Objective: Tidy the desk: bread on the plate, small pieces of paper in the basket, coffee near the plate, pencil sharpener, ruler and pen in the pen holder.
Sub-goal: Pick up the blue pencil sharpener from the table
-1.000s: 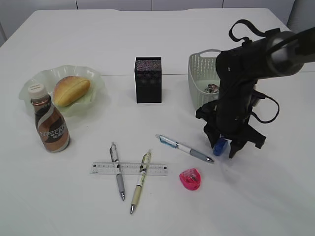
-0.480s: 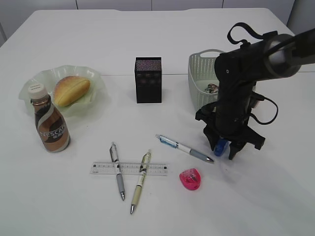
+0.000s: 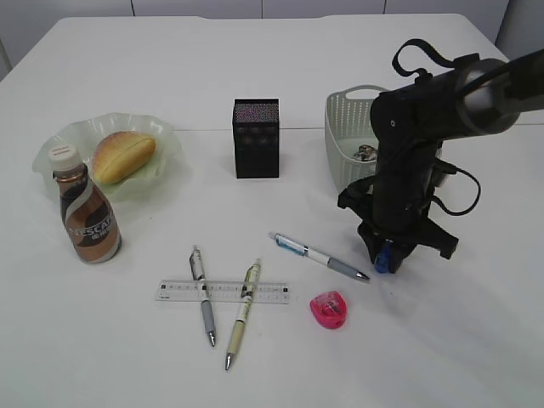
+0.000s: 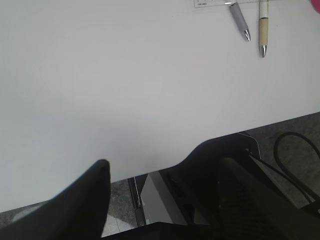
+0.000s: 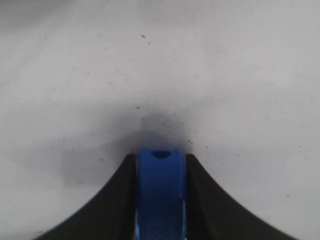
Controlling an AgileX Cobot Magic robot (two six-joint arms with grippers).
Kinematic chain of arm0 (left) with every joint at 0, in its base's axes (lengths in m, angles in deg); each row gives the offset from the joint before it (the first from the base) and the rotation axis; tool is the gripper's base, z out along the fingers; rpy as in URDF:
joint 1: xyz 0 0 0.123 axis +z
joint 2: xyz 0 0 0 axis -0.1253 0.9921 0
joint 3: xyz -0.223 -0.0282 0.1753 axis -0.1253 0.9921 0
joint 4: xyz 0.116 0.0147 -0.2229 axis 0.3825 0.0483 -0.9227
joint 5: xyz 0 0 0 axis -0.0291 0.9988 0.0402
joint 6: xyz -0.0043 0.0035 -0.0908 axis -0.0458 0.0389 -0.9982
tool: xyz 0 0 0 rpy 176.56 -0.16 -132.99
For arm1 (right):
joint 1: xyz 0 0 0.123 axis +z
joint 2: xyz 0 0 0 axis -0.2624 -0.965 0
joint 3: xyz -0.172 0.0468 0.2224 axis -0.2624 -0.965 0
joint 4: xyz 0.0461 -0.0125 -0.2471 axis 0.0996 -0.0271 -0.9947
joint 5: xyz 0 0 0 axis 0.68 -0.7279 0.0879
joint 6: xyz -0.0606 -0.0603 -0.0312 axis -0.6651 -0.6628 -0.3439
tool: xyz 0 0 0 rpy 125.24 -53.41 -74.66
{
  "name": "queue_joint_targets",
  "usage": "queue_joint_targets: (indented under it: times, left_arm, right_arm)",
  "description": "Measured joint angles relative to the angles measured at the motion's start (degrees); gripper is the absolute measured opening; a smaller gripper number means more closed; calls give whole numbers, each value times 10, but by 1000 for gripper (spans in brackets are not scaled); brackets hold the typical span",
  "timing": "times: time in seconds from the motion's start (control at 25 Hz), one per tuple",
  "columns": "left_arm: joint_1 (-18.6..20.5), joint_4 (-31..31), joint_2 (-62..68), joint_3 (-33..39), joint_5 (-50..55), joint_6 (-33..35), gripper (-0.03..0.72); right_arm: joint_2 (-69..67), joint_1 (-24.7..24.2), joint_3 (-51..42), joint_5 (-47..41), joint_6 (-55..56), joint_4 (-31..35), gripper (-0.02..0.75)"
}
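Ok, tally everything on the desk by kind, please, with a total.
Pens: 3
Rulers: 1
Pencil sharpeners: 2, pink and blue, the blue one between the right gripper's jaws
Bread: 1
Plates: 1
Coffee bottles: 1
Pen holders: 1
Baskets: 1
Total: 11

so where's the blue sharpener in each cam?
Exterior view: blue pencil sharpener sits lower right, between the right gripper's jaws, just right of the pen tip and above the pink sharpener.
Left wrist view: not in it; only bare desk, two pen tips and a ruler corner at the top edge.
Right wrist view: bottom centre, both jaws against its sides.
Shared landmark: the white desk.
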Motion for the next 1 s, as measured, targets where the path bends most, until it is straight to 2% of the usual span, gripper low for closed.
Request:
queue_joint_targets:
  times: [0.16, 0.48, 0.64, 1.0]
  left_arm:
    - [0, 0, 0, 0, 0, 0, 497]
    - [0, 0, 0, 0, 0, 0, 497]
    - [0, 0, 0, 0, 0, 0, 497]
    - [0, 10, 0, 0, 0, 0, 497]
  right_arm:
    - [0, 0, 1, -18, -3, -2, 178]
    - [0, 0, 1, -29, -85, -6, 160]
    - [-1, 2, 1, -52, -162, -6, 159]
    - [-2, 49, 1, -80, -262, -55, 157]
